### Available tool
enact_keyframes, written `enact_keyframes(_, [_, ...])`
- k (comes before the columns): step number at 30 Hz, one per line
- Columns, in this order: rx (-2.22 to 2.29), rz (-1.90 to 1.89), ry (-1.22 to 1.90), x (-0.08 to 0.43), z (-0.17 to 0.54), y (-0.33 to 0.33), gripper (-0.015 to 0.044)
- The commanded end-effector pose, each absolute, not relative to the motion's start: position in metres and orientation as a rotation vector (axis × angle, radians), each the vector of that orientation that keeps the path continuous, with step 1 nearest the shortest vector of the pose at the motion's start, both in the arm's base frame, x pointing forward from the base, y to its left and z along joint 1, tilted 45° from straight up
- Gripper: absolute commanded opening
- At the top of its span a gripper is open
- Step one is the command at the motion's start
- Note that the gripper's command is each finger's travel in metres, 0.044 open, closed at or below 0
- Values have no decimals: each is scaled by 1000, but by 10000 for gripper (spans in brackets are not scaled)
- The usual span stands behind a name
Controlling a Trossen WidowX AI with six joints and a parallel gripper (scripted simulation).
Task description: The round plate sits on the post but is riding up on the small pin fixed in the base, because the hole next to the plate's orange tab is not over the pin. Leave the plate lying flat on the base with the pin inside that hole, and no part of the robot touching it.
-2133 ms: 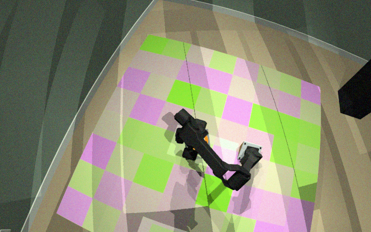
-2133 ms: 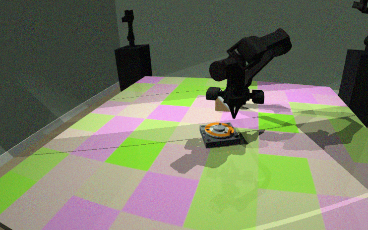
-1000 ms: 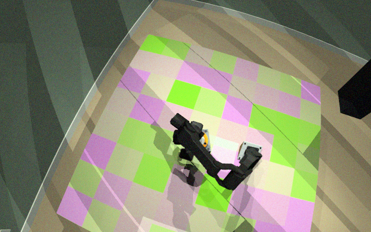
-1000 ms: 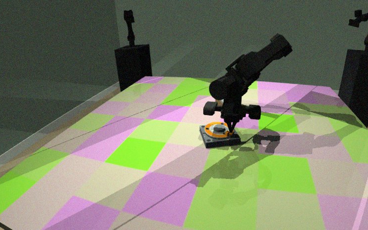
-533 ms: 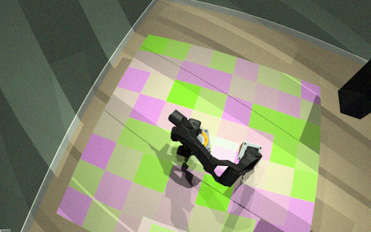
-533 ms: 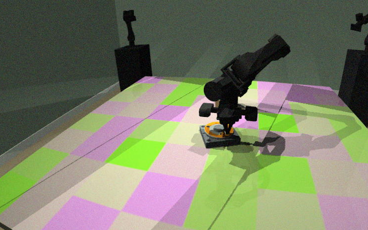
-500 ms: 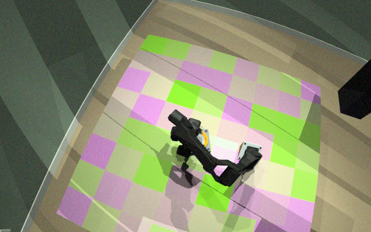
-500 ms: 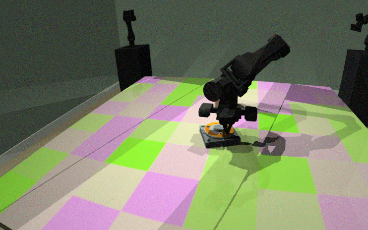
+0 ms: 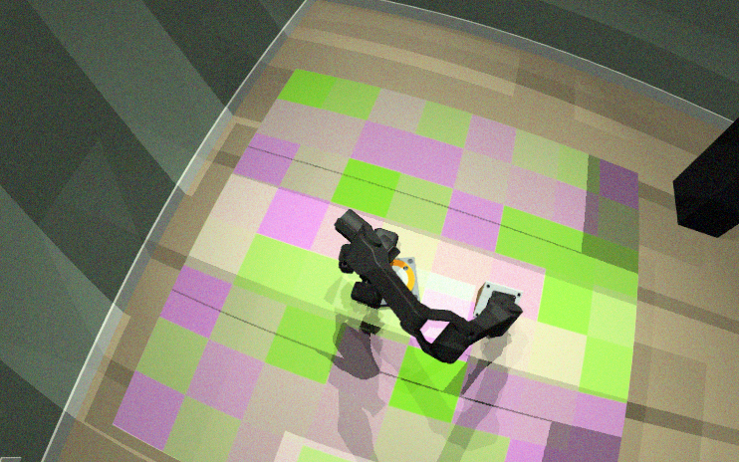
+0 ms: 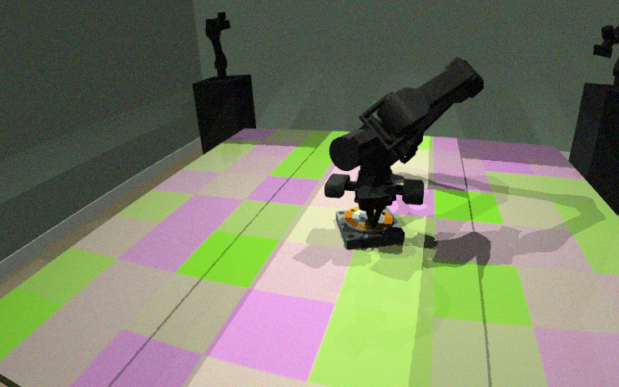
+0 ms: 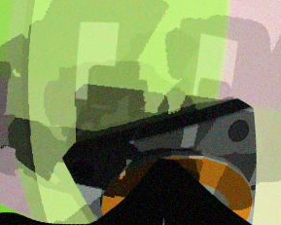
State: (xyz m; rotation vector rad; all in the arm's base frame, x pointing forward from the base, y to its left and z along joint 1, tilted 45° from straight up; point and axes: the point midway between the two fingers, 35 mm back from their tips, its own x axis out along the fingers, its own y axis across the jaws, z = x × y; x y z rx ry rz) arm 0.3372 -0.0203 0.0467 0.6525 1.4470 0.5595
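The round plate (image 9: 409, 277) (image 10: 353, 219) (image 11: 219, 170), with an orange ring and a pale middle, lies over the square dark grey base (image 10: 350, 241) (image 11: 209, 138). In the top view the arm covers much of both. My gripper (image 10: 373, 225) (image 11: 164, 167) is shut with nothing seen between its fingers. Its tips are down at the plate, over its near part in the exterior view; whether they touch it I cannot tell. The fingers hide part of the ring and most of the post. The orange tab, its hole and the pin cannot be made out. Whether the plate lies flat is unclear.
My arm's white mounting plate (image 9: 482, 295) is to the right of the base in the top view. Two black pedestals (image 10: 225, 108) (image 10: 603, 139) with other arms stand beyond the far table edge. Dark shadows cross the checkered table (image 10: 297, 326) and one base corner.
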Motion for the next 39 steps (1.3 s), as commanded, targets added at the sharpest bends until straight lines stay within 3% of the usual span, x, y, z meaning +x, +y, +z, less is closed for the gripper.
enact_keyframes(1, [648,559,1451,338,43,-25,0])
enact_keyframes(39, [646,557,1451,324,12,-59,0])
